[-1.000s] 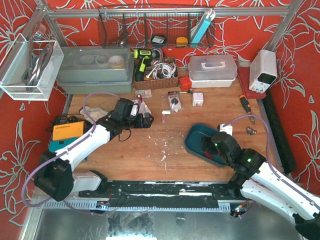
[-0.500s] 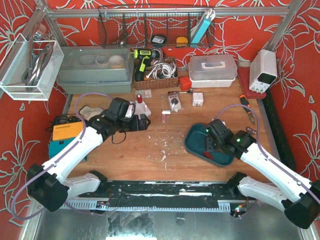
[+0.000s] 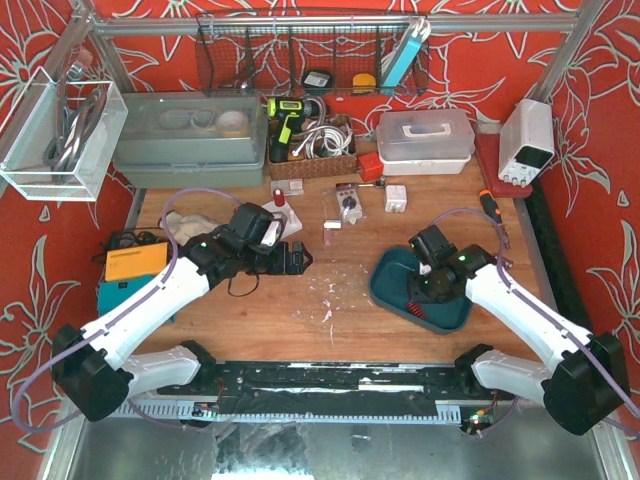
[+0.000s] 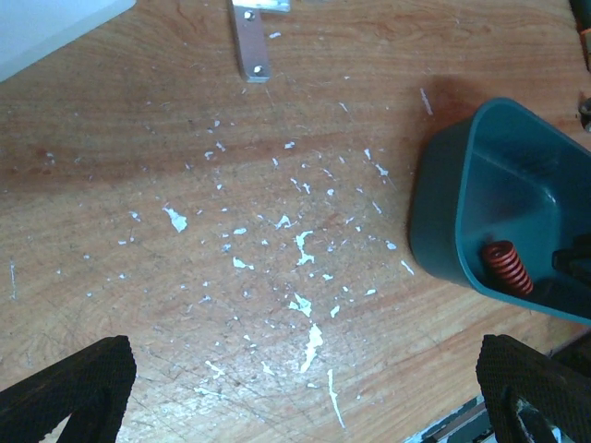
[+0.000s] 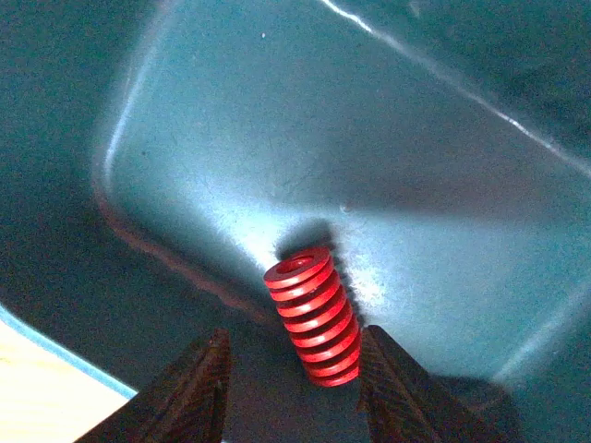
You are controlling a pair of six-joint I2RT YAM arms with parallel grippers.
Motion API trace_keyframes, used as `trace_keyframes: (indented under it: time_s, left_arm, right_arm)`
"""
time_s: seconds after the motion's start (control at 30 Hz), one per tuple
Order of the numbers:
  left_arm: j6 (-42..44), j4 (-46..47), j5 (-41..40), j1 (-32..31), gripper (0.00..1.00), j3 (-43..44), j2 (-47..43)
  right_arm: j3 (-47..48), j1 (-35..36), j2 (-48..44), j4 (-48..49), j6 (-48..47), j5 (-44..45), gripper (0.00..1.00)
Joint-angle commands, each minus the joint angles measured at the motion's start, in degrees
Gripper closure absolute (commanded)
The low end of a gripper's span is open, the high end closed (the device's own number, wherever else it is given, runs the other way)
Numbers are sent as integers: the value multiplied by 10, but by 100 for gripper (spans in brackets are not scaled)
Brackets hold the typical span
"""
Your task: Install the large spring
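The large spring (image 5: pixel 314 318) is a red coil lying tilted on the floor of the teal tray (image 5: pixel 231 138). My right gripper (image 5: pixel 295 340) reaches down into the tray (image 3: pixel 392 290) with the spring still below its fingertips. The right finger (image 5: pixel 397 388) is above the coil's lower end, while a gap shows between the coil and the left finger (image 5: pixel 189 397), so the jaws stand narrowly open. My left gripper (image 4: pixel 305 378) hovers wide open over bare, paint-flecked wood, left of the tray (image 4: pixel 443 212), where the spring (image 4: pixel 505 266) also shows. From above, the left gripper (image 3: pixel 298 258) sits mid-table and the right gripper (image 3: pixel 422 290) is over the tray.
A small aluminium bracket (image 4: pixel 249 37) lies beyond the left gripper. Along the back stand a grey bin (image 3: pixel 190 140), a basket of tools (image 3: pixel 310 145), a white box (image 3: pixel 425 140) and a power supply (image 3: pixel 525 140). An orange device (image 3: pixel 135 262) lies at the left; a screwdriver (image 3: pixel 490 208) at the right.
My right arm dipped into the teal tray, its jaws narrowing above the red spring. The left arm shifted slightly toward the near edge of the table and stayed wide open.
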Motion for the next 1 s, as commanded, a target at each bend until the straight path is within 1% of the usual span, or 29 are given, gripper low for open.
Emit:
trace_keyframes:
  time_s: [0.0, 0.2, 0.57, 0.77, 0.83, 0.97]
  left_arm:
    - [9, -17, -17, -9, 0, 21, 1]
    - [1, -17, -3, -10, 0, 27, 11]
    - [-12, -22, -14, -10, 0, 30, 20]
    - [-4, -23, -23, -10, 0, 48, 33]
    - [-1, -22, -25, -10, 0, 55, 40]
    - [2, -22, -26, -10, 0, 60, 47]
  right_arm:
    - [-12, -5, 21, -16, -3, -23, 56]
    - [-12, -8, 73, 0, -9, -9, 56]
    - [-14, -17, 147, 36, -31, -20, 55]
    - [-5, -21, 202, 42, -41, -6, 56]
    - [0, -23, 209, 47, -46, -1, 59]
    - [13, -28, 221, 48, -58, 18, 67]
